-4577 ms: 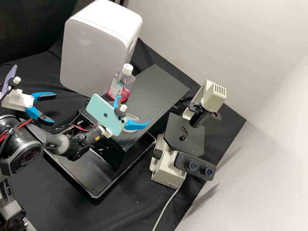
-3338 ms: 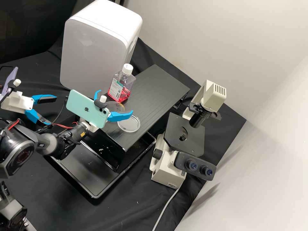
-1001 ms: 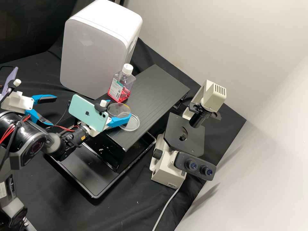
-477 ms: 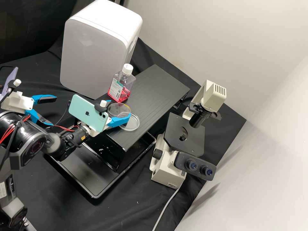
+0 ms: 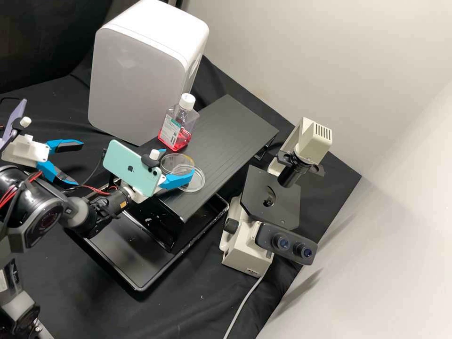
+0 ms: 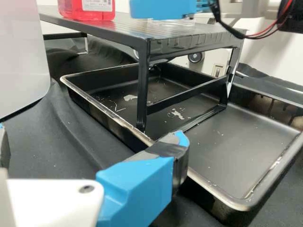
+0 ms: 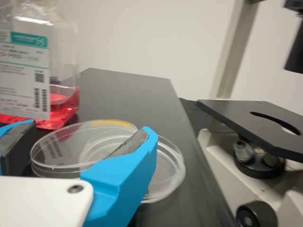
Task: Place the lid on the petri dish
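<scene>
A clear round lid (image 5: 176, 163) (image 7: 71, 142) is held level in my right gripper (image 5: 179, 165) (image 7: 71, 153), whose blue fingers are shut on its rim. It hovers just above the black raised stand (image 5: 226, 127), overlapping the far-left edge of the open petri dish (image 5: 195, 177) (image 7: 165, 163) that rests on the stand. My left gripper (image 5: 74, 160) stands open and holds nothing, well to the left above the black cloth; one blue finger (image 6: 142, 182) shows in the left wrist view.
A flask of red liquid (image 5: 178, 123) (image 7: 38, 71) stands on the stand just behind the lid. A white box (image 5: 141, 70) sits behind it, a microscope (image 5: 278, 197) to the right. A black metal tray (image 5: 136, 263) (image 6: 246, 156) lies under the stand.
The right gripper took the lid off to the left of the dish, then carried it back right; in the last half second it shifted slightly farther over the dish. The left arm stayed still.
</scene>
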{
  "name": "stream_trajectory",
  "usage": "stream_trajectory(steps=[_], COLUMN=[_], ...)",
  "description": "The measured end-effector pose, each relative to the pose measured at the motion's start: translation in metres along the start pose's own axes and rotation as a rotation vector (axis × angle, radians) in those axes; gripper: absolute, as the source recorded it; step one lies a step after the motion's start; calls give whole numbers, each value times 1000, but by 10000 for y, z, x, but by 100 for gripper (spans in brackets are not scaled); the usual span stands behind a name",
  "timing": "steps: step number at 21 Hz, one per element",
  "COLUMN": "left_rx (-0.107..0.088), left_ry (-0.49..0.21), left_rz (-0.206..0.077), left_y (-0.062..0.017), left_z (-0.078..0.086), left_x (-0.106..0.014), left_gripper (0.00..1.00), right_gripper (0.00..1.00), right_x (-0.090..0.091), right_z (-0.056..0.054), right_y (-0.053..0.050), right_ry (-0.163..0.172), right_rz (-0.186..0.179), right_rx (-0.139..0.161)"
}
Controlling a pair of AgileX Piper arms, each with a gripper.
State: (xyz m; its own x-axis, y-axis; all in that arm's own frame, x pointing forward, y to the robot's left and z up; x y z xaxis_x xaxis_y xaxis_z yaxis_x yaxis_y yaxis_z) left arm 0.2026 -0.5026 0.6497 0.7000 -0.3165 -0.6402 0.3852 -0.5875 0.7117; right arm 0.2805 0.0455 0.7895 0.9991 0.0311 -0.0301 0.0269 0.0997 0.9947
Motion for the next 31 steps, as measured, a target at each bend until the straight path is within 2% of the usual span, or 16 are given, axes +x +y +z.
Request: stream_trajectory(steps=[4, 5, 11, 16, 21, 31], left_rx=[0, 0, 0, 0, 0, 0], left_ry=[-1, -1, -1, -1, -1, -1], left_rz=[0, 0, 0, 0, 0, 0], left_y=[-1, -1, -1, -1, -1, -1], left_z=[2, 2, 2, 2, 2, 2], left_x=[0, 0, 0, 0, 0, 0], left_gripper=[100, 100, 100, 100, 100, 100], right_gripper=[0, 0, 0, 0, 0, 0], right_x=[-69, -76, -99, -99, -98, -101], right_z=[58, 73, 115, 142, 177, 243], right_y=[100, 117, 154, 172, 190, 239], right_ry=[-24, -30, -47, -59, -70, -93], right_rz=[29, 36, 51, 56, 61, 79], right_rx=[33, 33, 82, 89, 128, 136])
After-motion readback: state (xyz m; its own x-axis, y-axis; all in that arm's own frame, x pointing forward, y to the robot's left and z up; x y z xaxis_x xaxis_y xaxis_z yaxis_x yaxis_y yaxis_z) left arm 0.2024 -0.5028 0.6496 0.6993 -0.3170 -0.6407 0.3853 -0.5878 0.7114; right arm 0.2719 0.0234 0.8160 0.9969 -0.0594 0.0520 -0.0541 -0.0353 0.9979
